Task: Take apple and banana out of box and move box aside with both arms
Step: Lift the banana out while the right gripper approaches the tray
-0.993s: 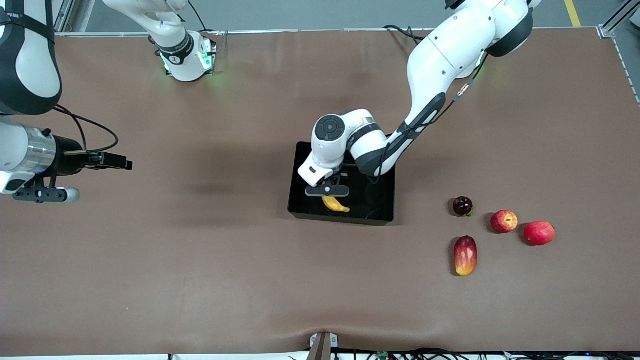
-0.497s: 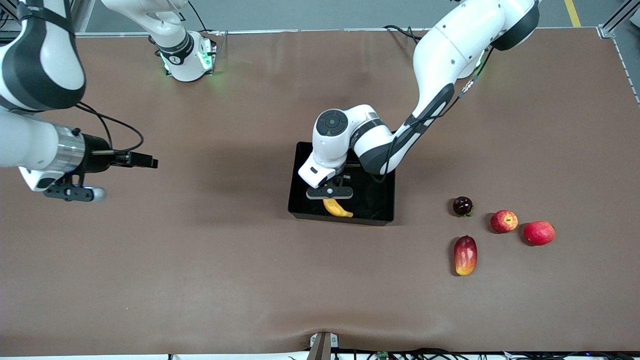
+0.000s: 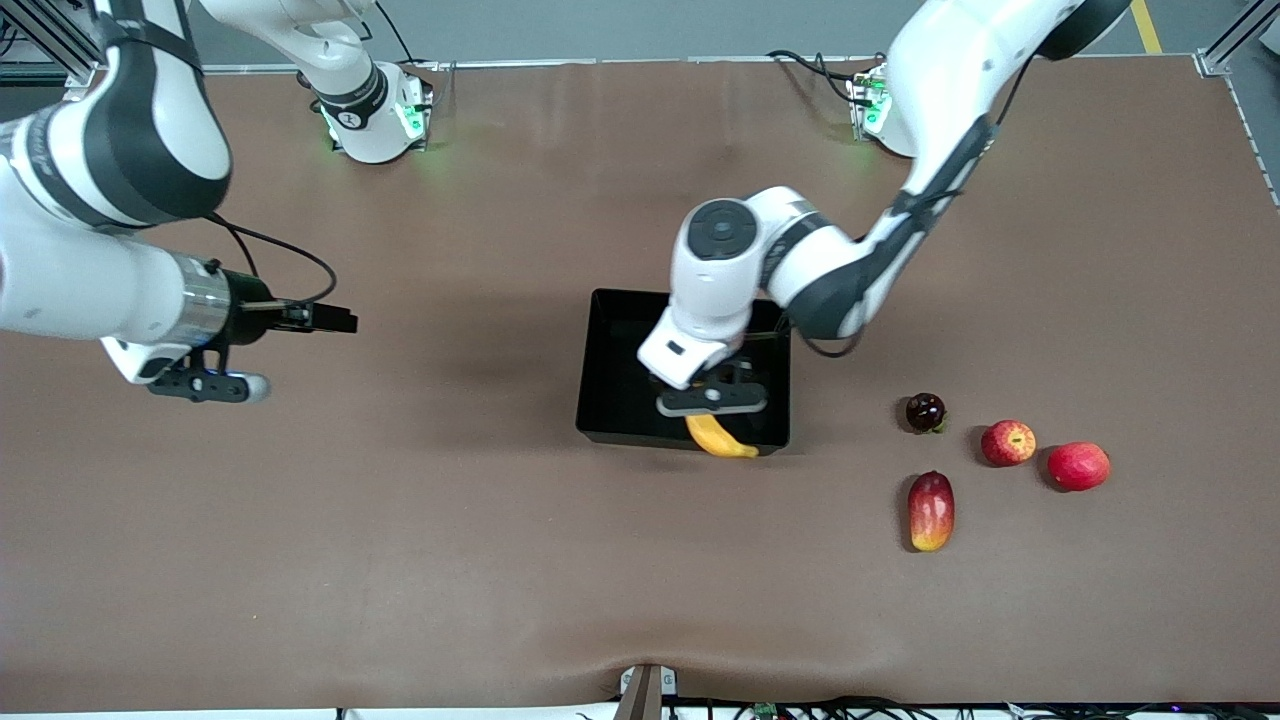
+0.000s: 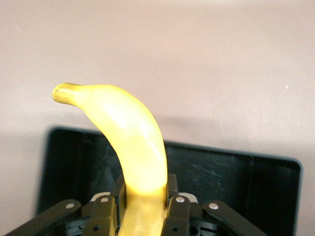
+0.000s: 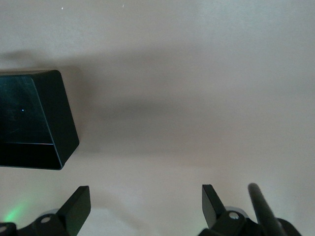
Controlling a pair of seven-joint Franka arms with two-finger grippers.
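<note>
While over the box (image 3: 610, 360) rim, left gripper (image 3: 712, 400) clamps banana (image 3: 720, 437).

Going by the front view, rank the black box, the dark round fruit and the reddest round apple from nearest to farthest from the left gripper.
The left gripper, shut on the banana, hangs over the box.
1. Black box: directly below it.
2. Dark round fruit: toward the left arm's end.
3. Reddest apple: farthest toward that end.

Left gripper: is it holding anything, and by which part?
The left gripper clamps the banana around its middle, over the box. The right gripper is open, empty.
</note>
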